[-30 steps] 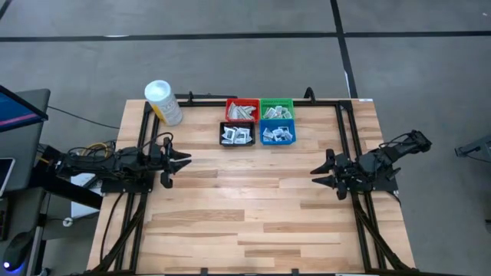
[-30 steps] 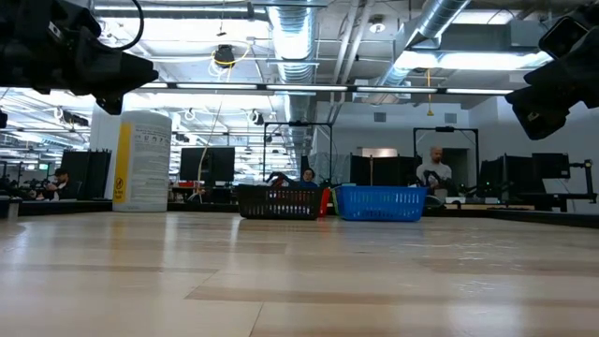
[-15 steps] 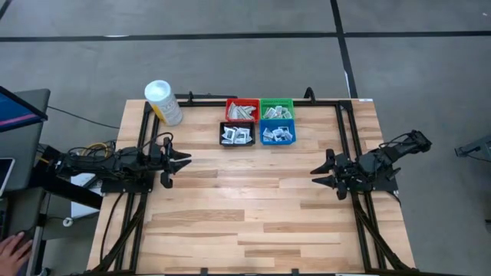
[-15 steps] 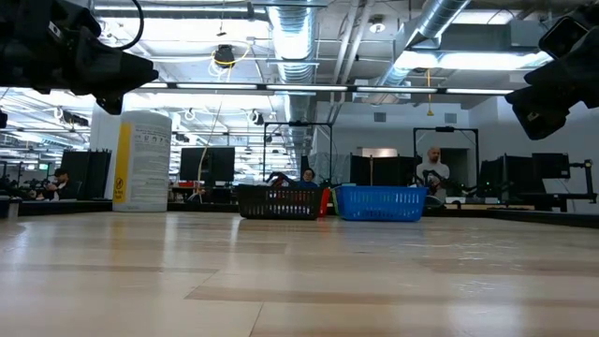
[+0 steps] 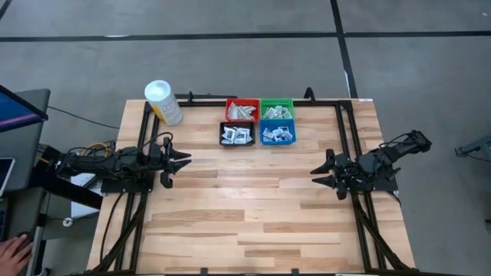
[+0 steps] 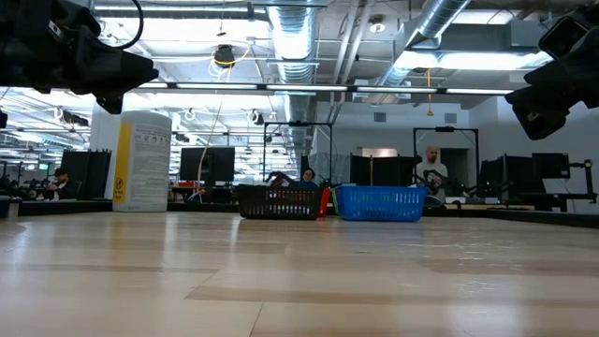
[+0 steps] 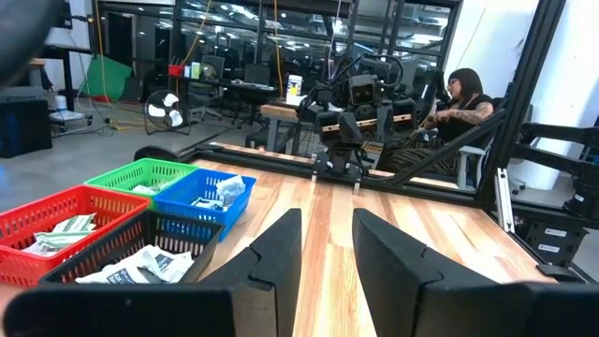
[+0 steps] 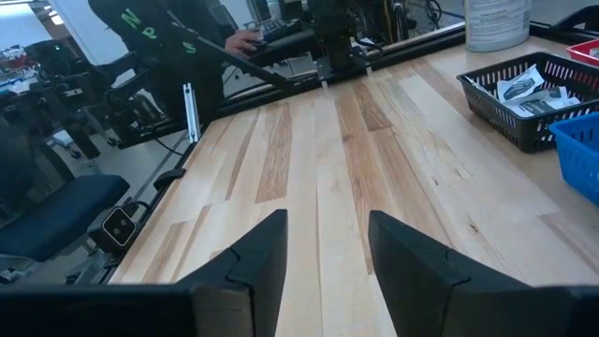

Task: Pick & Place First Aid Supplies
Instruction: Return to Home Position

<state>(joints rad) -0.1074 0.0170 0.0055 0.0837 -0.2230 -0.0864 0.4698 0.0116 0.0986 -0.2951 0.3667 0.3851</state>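
The first aid supplies are small flat packets lying in four small bins at the table's far middle: red (image 5: 242, 110), green (image 5: 276, 108), black (image 5: 237, 134) and blue (image 5: 278, 134). White packets (image 7: 140, 265) show in the black bin, and pale strips (image 7: 56, 234) in the red one. My left gripper (image 5: 181, 161) hovers open over the table's left side, pointing toward the right. My right gripper (image 5: 317, 175) hovers open over the right side, pointing toward the left. Nothing is between either pair of fingers (image 7: 281, 248) (image 8: 267, 248).
A white cylindrical tub with a yellow label (image 5: 163, 102) stands at the far left corner, left of the bins. Bare wooden tabletop (image 5: 253, 207) spreads between the two grippers and toward the near edge. A person's hand (image 5: 11, 248) shows off the table at the near left.
Both arms have kept still. A person's hand has come into view off the table at its near left.
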